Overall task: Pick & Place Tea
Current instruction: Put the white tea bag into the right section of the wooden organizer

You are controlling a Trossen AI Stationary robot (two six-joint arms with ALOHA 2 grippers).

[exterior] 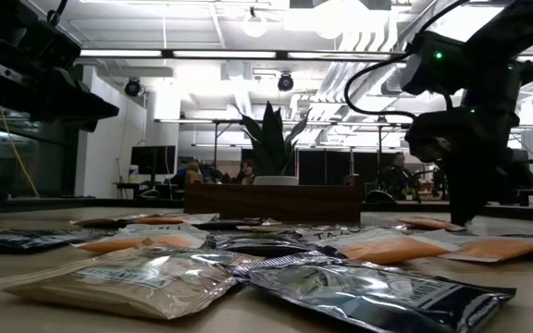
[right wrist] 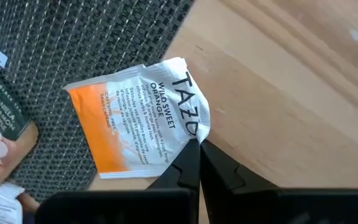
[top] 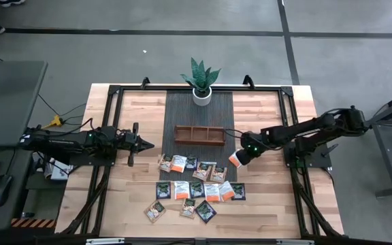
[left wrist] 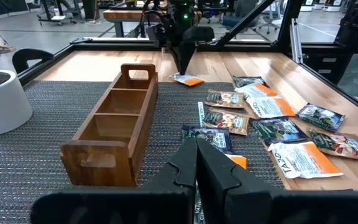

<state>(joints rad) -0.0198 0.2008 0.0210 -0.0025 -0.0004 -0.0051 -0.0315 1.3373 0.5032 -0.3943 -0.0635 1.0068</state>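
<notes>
Tea packets (top: 192, 185) lie scattered flat on the near half of the table, some dark, some orange-and-white, some pale; they also show in the left wrist view (left wrist: 272, 121) and the low view (exterior: 248, 268). My right gripper (top: 239, 158) is shut on one orange-and-white packet (right wrist: 138, 118) at the mat's right edge, right of the wooden tray (top: 199, 135). My left gripper (top: 145, 144) hangs shut over bare wood left of the mat, its fingers together in its wrist view (left wrist: 197, 158), touching nothing. My right gripper pinches the orange-and-white packet by the edge of its white end (right wrist: 192, 132) between its two fingertips (right wrist: 188, 162). The fingers come from above, pointing down. The white end is crumpled at the fingers, and the orange end (right wrist: 98, 134) lies over the mat's edge.
The three-compartment wooden tray (left wrist: 114, 118) lies across the dark woven mat (top: 182, 109), with a potted plant (top: 201, 82) at the mat's far end. A black frame rail (top: 288, 129) runs around the table. Bare wood lies right of the mat (top: 271, 184).
</notes>
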